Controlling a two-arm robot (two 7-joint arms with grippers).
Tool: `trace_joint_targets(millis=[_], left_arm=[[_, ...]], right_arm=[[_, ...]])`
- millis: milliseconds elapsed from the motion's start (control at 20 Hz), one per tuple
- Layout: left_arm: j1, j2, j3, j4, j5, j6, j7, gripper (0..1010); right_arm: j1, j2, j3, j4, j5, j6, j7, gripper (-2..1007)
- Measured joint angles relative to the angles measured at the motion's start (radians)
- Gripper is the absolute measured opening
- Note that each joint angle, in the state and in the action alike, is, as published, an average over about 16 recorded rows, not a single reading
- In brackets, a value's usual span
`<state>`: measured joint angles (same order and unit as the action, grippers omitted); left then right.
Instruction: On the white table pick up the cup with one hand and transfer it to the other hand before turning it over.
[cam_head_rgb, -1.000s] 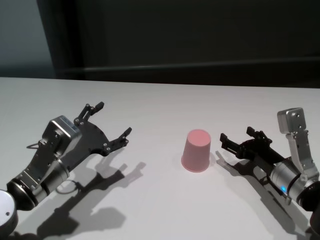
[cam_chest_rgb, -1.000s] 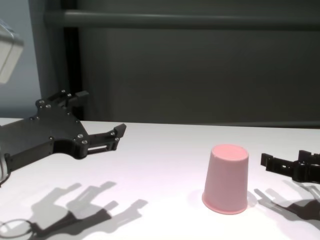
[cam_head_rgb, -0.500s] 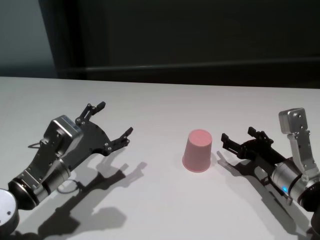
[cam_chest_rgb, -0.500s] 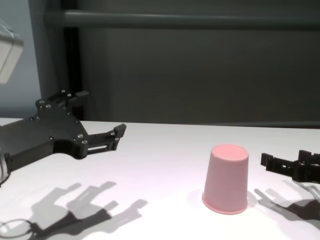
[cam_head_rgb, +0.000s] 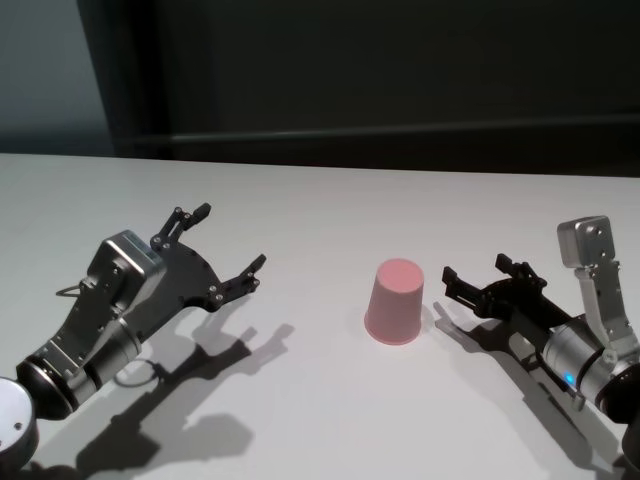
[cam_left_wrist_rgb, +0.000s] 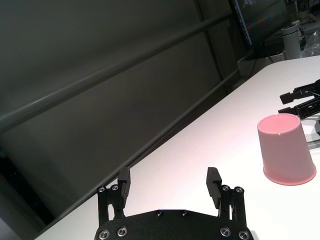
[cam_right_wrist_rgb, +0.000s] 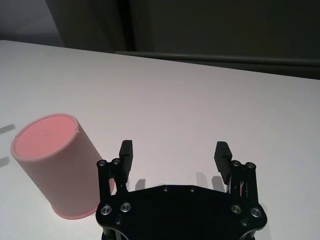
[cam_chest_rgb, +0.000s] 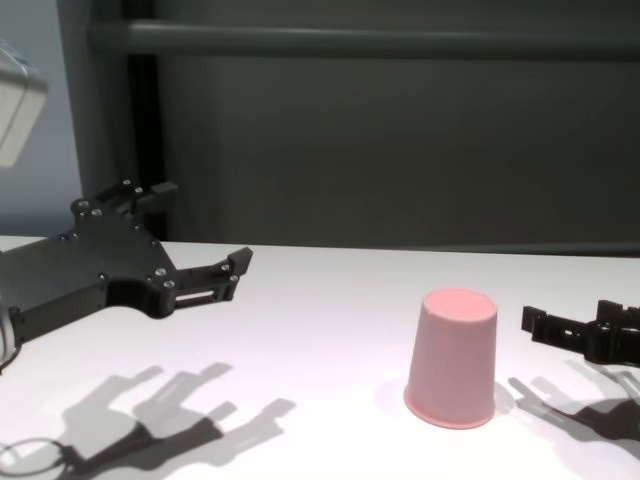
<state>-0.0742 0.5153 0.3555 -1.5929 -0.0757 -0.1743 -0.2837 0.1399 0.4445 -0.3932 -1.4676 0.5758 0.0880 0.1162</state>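
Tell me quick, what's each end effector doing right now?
Left end effector: open, holding nothing.
Right end effector: open, empty, beside the cup.

The cup (cam_head_rgb: 396, 301) stands upside down, rim on the white table (cam_head_rgb: 330, 210), right of centre in the head view. The right gripper (cam_head_rgb: 478, 282) sits just right of it at the same height, apart from it, fingers spread toward the cup. The left gripper (cam_head_rgb: 228, 245) hangs above the table at centre left, well apart from the cup, fingers spread and pointing right.
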Motion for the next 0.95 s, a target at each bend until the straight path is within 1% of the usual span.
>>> trace_joint_targets(millis=[950], left_arm=[[0.000, 0.000, 0.000, 0.000, 0.000, 0.000, 0.000, 1001]], right_arm=[[0.000, 0.000, 0.000, 0.000, 0.000, 0.000, 0.000, 1002]])
